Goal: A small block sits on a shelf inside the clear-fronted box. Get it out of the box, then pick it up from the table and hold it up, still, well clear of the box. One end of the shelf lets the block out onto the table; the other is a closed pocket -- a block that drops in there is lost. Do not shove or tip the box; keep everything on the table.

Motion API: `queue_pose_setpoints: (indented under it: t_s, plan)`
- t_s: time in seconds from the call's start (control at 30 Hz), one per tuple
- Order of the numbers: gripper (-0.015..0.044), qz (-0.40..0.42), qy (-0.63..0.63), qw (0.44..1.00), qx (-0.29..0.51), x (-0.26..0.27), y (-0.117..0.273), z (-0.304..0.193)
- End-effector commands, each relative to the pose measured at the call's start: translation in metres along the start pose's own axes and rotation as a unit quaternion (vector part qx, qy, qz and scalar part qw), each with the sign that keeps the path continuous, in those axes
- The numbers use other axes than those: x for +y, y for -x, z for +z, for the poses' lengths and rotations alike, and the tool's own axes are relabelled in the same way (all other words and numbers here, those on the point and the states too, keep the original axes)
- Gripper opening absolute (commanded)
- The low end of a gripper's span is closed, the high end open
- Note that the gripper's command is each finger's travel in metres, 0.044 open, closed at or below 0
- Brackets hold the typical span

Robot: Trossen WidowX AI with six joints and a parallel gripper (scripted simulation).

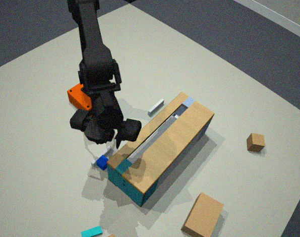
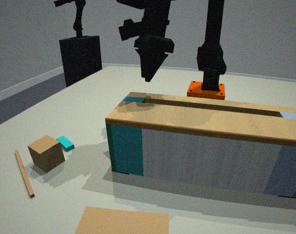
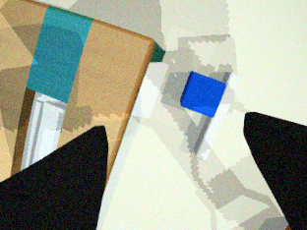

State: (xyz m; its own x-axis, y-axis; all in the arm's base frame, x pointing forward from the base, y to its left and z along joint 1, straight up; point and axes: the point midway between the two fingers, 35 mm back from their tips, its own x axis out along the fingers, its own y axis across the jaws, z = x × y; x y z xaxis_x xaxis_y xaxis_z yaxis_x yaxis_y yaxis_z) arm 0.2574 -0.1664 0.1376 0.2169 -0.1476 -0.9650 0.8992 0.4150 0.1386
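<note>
The blue block (image 1: 102, 162) (image 3: 203, 93) is out on the table, just beside the teal end of the box (image 1: 167, 142) (image 2: 205, 120) (image 3: 118, 64) and by a low white strip (image 1: 94, 162) (image 3: 216, 123)! Above the table hangs the gripper (image 1: 100, 137) (image 2: 148, 79) (image 3: 176, 130), fingers apart, nothing between them. The block seems to touch that strip, though the grainy view makes it hard to swear to.

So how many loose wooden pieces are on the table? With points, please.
4: a small cube (image 1: 255, 142) off the box's clear side, a slab (image 1: 203, 214) (image 2: 121, 221) nearer it, another cube (image 1: 111, 235) (image 2: 46, 153) by the cyan block (image 1: 91, 231) (image 2: 65, 143), and a stick (image 2: 24, 174) beside that. More may be hidden.
</note>
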Motion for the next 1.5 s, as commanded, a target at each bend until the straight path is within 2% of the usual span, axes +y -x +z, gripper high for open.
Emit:
queue_pose_setpoints:
  t_s: [0.0, 0.23, 0.53, 0.6, 1.23, 1.47]
  plan:
    - [0.0285, 0.051, -0.453, 0.889, 0.042, -0.010, 0.001, 0.000]
    - [0.0285, 0.061, -0.636, 0.766, 0.069, -0.014, 0.004, 0.002]
    - [0.0285, 0.059, -0.820, 0.560, 0.107, -0.019, 0.007, 0.004]
    - [0.0285, 0.058, -0.838, 0.530, 0.111, -0.020, 0.007, 0.004]
    - [0.0285, 0.057, -0.840, 0.528, 0.111, -0.020, 0.005, 0.004]
    - [0.0285, 0.057, -0.840, 0.528, 0.111, -0.029, -0.082, -0.016]
